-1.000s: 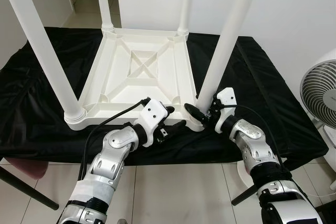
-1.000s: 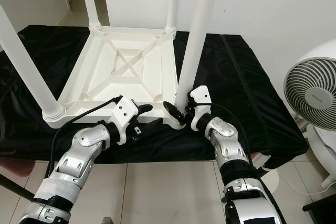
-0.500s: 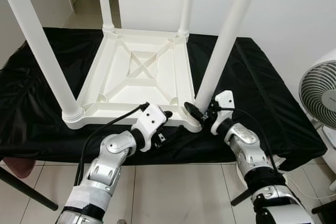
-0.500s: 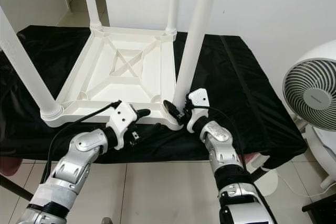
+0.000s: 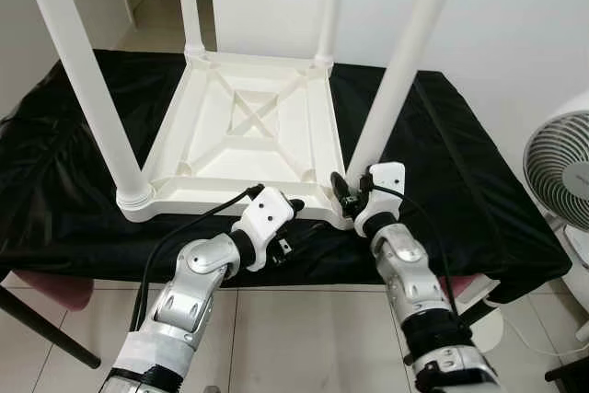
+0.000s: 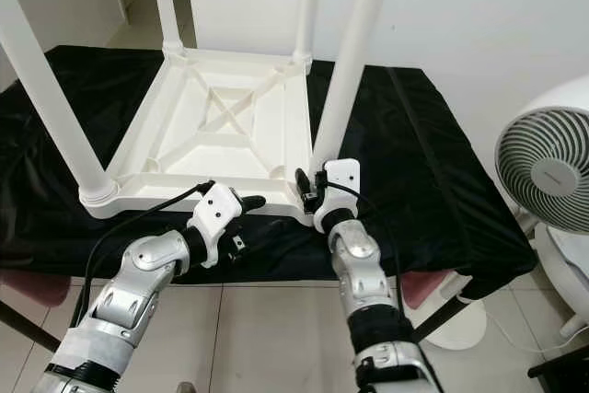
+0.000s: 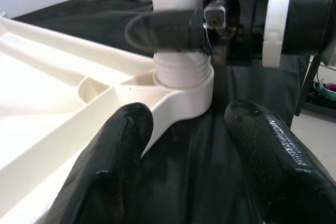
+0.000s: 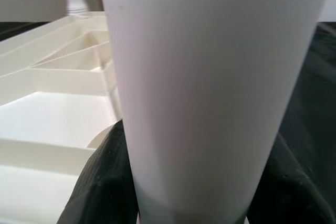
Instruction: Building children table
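The right gripper (image 5: 345, 192) clasped the near table leg (image 5: 398, 71) at its base, while the left gripper (image 5: 293, 224) reached in beside the upturned table (image 5: 244, 135), fingers spread.

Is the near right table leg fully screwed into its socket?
It looks so. In the left wrist view, the leg's ringed collar sits down in the corner socket; the right hand grips the leg there.

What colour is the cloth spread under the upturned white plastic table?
Black. The cloth shows best in the left eye view, beneath the upturned white plastic table.
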You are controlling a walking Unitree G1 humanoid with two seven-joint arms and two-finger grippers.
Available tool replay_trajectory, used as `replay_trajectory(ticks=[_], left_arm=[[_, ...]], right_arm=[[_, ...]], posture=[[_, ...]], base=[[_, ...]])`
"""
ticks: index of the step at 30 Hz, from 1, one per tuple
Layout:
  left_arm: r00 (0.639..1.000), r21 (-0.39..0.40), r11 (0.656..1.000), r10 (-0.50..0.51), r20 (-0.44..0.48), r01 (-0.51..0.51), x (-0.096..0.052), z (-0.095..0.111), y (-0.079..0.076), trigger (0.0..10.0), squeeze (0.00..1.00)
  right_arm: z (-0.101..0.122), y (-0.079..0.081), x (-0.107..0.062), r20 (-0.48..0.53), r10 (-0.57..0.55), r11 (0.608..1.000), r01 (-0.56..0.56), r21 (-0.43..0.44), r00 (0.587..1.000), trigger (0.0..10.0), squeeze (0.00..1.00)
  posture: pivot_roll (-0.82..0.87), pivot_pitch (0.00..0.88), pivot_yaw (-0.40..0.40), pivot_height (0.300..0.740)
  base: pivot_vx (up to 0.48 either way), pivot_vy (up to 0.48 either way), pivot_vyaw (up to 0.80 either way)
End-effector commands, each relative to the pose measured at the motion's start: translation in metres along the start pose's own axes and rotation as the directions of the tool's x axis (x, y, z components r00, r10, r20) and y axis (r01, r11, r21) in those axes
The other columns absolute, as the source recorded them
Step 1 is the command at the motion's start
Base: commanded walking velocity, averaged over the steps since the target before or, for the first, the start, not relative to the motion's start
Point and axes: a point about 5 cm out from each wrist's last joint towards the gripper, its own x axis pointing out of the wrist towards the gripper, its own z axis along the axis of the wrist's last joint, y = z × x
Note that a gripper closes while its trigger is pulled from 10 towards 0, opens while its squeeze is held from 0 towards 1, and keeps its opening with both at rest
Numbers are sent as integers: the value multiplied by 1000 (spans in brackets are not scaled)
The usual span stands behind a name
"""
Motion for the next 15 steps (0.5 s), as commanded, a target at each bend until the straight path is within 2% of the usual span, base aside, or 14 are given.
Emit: replay_trajectory(ticks=[1,3,4,5,10,11,12,13,14,15], left_arm=[[998,2,998,56,-14,-56,0,-1,1,10000,0],[998,4,998,67,-18,-67,-2,-2,3,10000,0],[998,4,998,67,-18,-67,-2,-2,3,10000,0],[996,6,997,82,-20,-82,-4,-1,6,10000,0],[996,5,996,88,-21,-88,-5,-1,7,10000,0],[996,7,996,88,-22,-88,-5,-1,7,10000,0],[996,7,996,89,-23,-89,-5,-1,7,10000,0],[996,7,996,90,-23,-90,-5,-1,7,10000,0],[996,7,996,91,-22,-91,-5,-1,7,10000,0],[996,7,996,91,-22,-91,-5,-1,7,10000,0]], right_arm=[[-18,-22,-9,-86,-162,986,164,23,983,0,0],[-22,-17,-13,-101,-231,971,236,44,968,0,0],[-22,-17,-13,-101,-231,971,236,44,968,0,0],[-23,-10,-13,-110,-236,968,244,62,965,0,0],[-21,-5,-12,-101,-188,979,195,54,977,0,0],[-19,-4,-11,-89,-163,986,166,30,983,3529,0],[-16,-3,-10,-73,-136,990,138,24,988,10000,0],[-14,-3,-10,-62,-121,992,122,22,991,10000,0],[-12,-2,-10,-49,-89,995,91,43,995,10000,1000],[-12,-2,-10,-49,-89,995,91,43,995,10000,1000]], posture=[[110,0,-46,740],[119,0,-56,740],[119,0,-56,740],[119,0,-56,740],[125,0,-59,740],[125,0,-59,740],[127,0,-62,740],[127,0,-62,740],[126,0,-59,740],[126,0,-59,740]], base=[[0,0,0],[0,0,0],[0,0,0],[0,0,0],[0,0,0],[0,0,0],[0,0,0],[0,0,0],[0,0,0],[0,0,0]])
